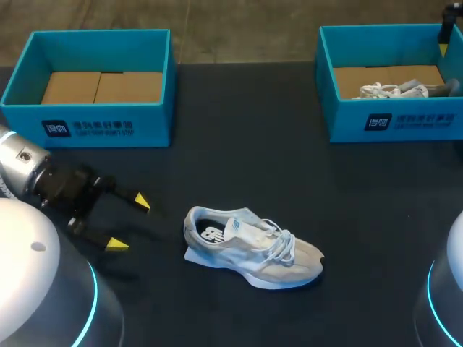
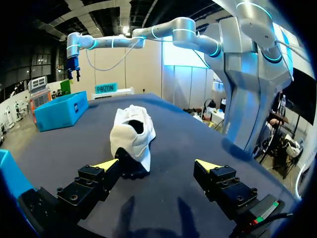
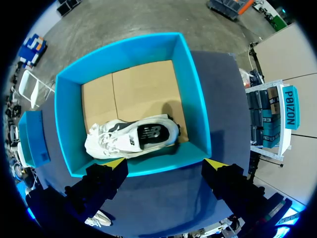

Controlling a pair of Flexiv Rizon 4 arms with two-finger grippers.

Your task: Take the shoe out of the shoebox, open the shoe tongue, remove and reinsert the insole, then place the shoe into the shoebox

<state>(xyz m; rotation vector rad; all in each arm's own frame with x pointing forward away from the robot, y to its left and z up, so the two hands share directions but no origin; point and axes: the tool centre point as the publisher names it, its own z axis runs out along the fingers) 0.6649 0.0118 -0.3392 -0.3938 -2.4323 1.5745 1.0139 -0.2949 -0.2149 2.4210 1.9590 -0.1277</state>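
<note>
A light grey shoe (image 1: 253, 246) lies on its sole in the middle of the dark table, heel toward my left gripper (image 1: 124, 223). That gripper hovers open just left of the shoe, nothing between its fingers. From the left wrist, the shoe (image 2: 131, 136) stands a short way ahead of the open left gripper (image 2: 158, 166). A second white shoe (image 1: 394, 90) lies in the right blue shoebox (image 1: 391, 119). My right gripper (image 1: 448, 29) hangs high above that box. From the right wrist, the open right gripper (image 3: 166, 162) looks straight down on the boxed shoe (image 3: 133, 136) in the shoebox (image 3: 195, 104).
An empty blue shoebox (image 1: 94, 119) with a cardboard floor stands at the back left. In the left wrist view the right box (image 2: 59, 111) sits beyond the shoe, under my right arm's gripper (image 2: 73, 64). Bare table lies between the two boxes.
</note>
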